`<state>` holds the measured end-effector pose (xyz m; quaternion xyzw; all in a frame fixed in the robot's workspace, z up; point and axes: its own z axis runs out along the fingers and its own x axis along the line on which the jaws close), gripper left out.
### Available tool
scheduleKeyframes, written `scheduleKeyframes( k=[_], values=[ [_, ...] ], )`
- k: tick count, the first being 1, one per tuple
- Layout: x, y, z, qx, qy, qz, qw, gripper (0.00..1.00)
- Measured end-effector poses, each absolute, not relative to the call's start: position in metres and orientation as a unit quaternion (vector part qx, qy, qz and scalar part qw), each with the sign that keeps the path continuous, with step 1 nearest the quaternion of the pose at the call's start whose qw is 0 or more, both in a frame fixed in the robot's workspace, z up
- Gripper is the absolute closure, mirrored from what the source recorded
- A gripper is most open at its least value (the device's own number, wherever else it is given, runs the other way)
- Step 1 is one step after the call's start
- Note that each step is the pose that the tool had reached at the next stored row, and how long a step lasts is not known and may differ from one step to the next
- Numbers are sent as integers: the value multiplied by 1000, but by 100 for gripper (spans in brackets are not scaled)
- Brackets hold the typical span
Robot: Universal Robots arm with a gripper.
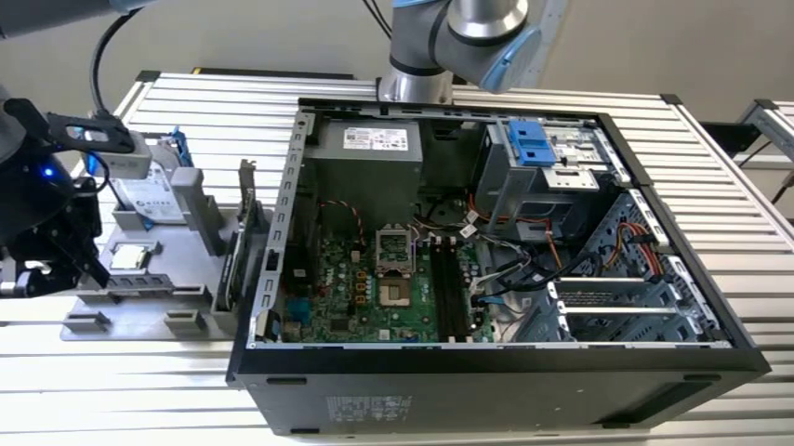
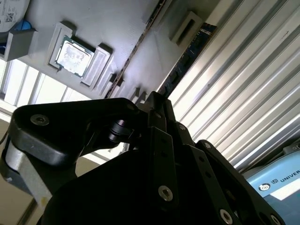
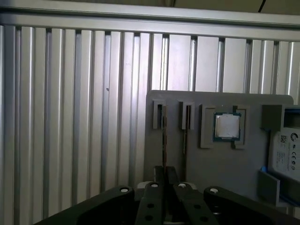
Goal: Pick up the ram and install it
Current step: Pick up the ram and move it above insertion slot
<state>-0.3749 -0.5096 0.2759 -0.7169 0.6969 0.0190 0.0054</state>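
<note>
You had the jaws closed down narrow, and the wrist views showed the ram gripped between them. The fingertips [image 3: 159, 175] were closed on the ram [image 2: 190, 54]. The ram was held on edge above the grey tray [image 3: 225, 164], out of its slot, well apart from the case [image 1: 496, 372], so it was already lifted.

Standing it on edge, I judge, left both flat faces free for a pinch across its thin width, and narrow jaws suited that thinness. A neighbouring slot [image 3: 186, 133] ran just beside it, which is likely why you lined up along the ram rather than across the pair. A chip [image 3: 228, 125] lay flat in its pocket further along the tray.

In the exterior view the case lay open on the ribbed worktop [image 1: 211, 98]. Its board faced up, with the black slots [image 1: 449, 293] bare to take the ram from above.
</note>
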Motion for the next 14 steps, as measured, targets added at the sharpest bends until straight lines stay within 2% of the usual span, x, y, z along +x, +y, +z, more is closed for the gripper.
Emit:
scheduleKeyframes(
  k=[14],
  values=[
    [-375, -510, 286, -717, 697, 19, 5, 100]
  ],
)
